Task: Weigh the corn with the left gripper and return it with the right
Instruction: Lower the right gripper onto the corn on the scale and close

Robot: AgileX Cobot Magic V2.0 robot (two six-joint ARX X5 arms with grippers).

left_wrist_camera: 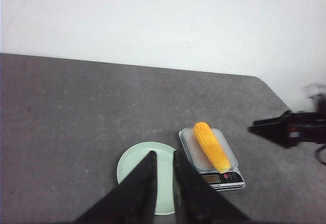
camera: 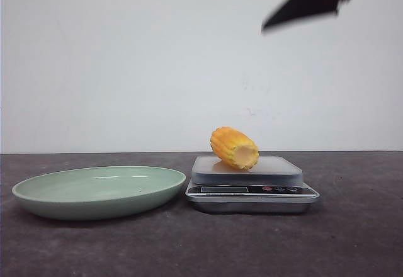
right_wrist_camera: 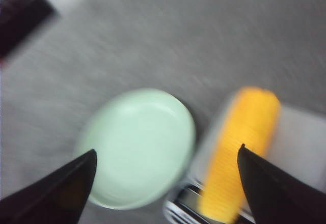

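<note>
Green plate (camera: 94, 192) sits nearest the front camera, left side of the dark table (camera: 352, 239), nothing in it. Just right of it, almost touching the rim, is a small kitchen scale (camera: 250, 189) with a flat silver platform and a display strip with buttons facing the camera. Corn (camera: 234, 147) lies on the scale platform, on its side, paler cut end angled toward the camera and slightly right. Nothing is gripping it.

Left wrist view: left gripper (left_wrist_camera: 164, 188) hangs high above the table, its two dark fingers nearly closed with only a narrow slit between them, nothing held. Plate (left_wrist_camera: 147, 180) shows directly beyond the fingers, partly hidden by them. Scale (left_wrist_camera: 211, 159) and corn (left_wrist_camera: 211, 146) are off to one side; the corn lies diagonally along the platform. A dark blurred arm part (left_wrist_camera: 293, 128) pokes in at the frame edge over the table.

Right wrist view is motion-blurred. Right gripper (right_wrist_camera: 165, 183) is spread wide, fingers far apart, empty, above the plate (right_wrist_camera: 137, 147) and corn (right_wrist_camera: 239, 168). The corn is well below the fingertips, not touching them.

Front view catches only a dark blurred arm fragment (camera: 312, 0) at the top edge, well above the scale.
</note>
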